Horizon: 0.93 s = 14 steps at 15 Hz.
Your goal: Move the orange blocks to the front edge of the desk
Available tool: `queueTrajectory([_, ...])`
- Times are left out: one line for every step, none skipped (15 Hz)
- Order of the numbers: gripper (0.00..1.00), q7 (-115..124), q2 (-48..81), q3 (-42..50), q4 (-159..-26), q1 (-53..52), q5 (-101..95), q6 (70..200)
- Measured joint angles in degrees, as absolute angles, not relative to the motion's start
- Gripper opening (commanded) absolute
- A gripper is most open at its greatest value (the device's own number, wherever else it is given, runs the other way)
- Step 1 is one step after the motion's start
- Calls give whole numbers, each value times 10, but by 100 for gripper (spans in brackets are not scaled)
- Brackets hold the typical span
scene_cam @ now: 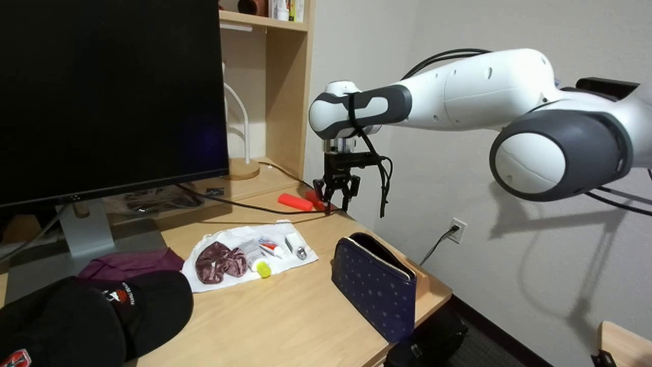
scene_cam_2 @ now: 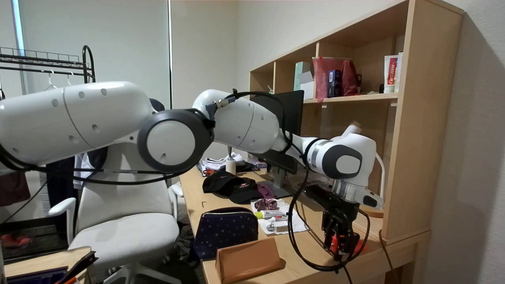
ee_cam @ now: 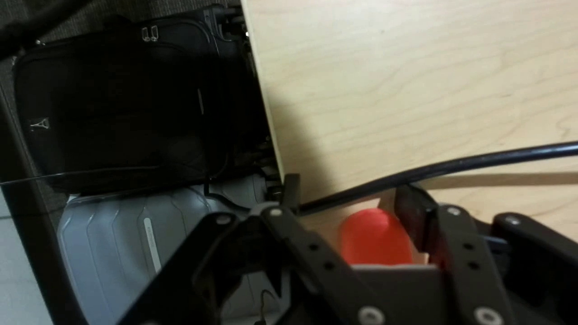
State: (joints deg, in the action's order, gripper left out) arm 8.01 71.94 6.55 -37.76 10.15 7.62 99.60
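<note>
Both exterior views share the desk [scene_cam: 285, 316]; wrist view looks down.
In an exterior view the monitor [scene_cam: 112, 97] stands near; in an exterior view the sightline runs past the robot arm [scene_cam_2: 244, 122].

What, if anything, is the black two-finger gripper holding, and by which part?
Nothing: the gripper stands open, and the elongated orange-red block visible between its jaws in the wrist view is unclamped.
</note>
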Motion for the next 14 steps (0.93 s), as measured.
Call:
queueTrajectory([94, 80, 720, 66, -377, 100, 76, 997])
queueTrajectory([97, 79, 720, 66, -377, 99, 76, 999])
queueTrajectory([100, 79, 721, 66, -376, 97, 76, 1001])
queueTrajectory([100, 78, 722, 66, -376, 95, 76, 1005])
queueTrajectory([100, 75, 722, 66, -376, 93, 76, 1008])
queueTrajectory([100, 71, 723, 66, -376, 91, 75, 1013])
queueTrajectory([100, 67, 723, 68, -375, 89, 73, 1017])
queueTrajectory([100, 61, 723, 69, -374, 87, 70, 1021])
queueTrajectory([100, 55, 723, 70, -372, 85, 67, 1024])
queueTrajectory([100, 48, 723, 70, -369, 84, 64, 1025])
queueTrajectory([100, 42, 723, 70, -366, 84, 62, 1027])
queueTrajectory([100, 34, 723, 70, -364, 84, 61, 1029])
queueTrajectory([100, 25, 724, 70, -363, 84, 60, 1032])
queueTrajectory([100, 17, 725, 70, -362, 84, 60, 1035])
